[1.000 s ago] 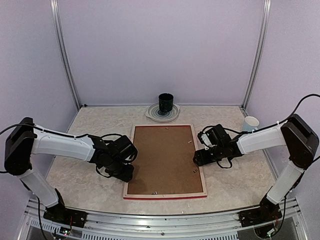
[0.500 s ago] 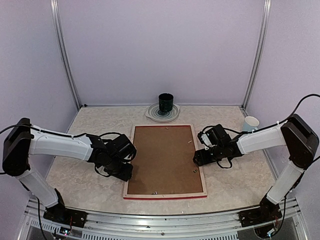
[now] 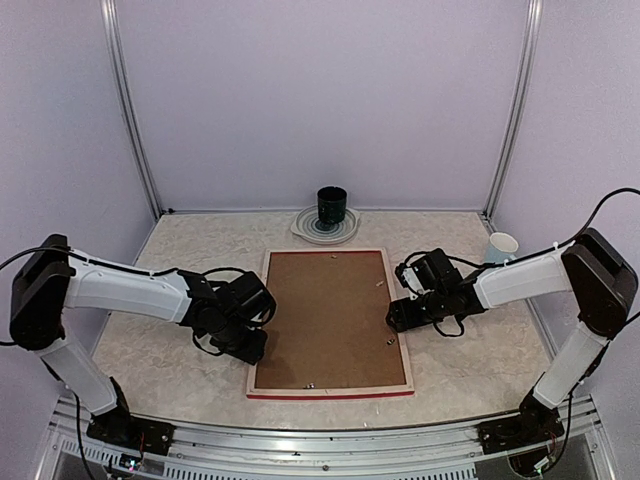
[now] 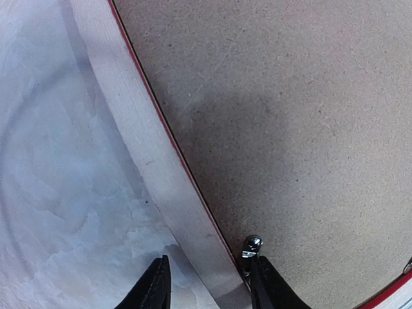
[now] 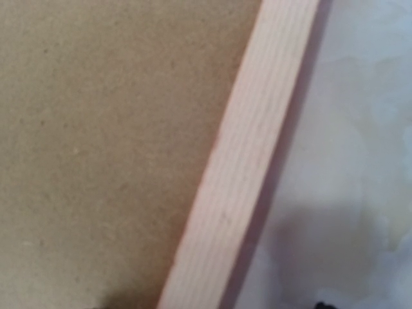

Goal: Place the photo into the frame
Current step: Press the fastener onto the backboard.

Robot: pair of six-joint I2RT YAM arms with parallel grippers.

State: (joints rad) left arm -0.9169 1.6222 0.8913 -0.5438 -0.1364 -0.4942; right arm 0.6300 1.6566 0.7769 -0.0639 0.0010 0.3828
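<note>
**Figure.** The frame (image 3: 330,390) lay face down on the table (image 3: 470,350), its pale wood back upward and only a bright red strip showing along its near edge. A brown backing board (image 3: 330,315) filled its opening. The photo was nowhere in sight, and we could not tell whether it lay beneath that board. We judged the frame light, thin and stiff, though apt to twist if lifted by one corner. The long side rails, taken opposite one another, therefore offered the best hold. The small metal tab (image 4: 252,245), on the board just inside the frame's left rail, looked fiddly to turn. The left gripper (image 4: 207,283) stood with its jaws apart, straddling that left rail without pinching it. The right gripper (image 3: 397,318) hung over the frame's right rail; its fingers were apart.
</note>
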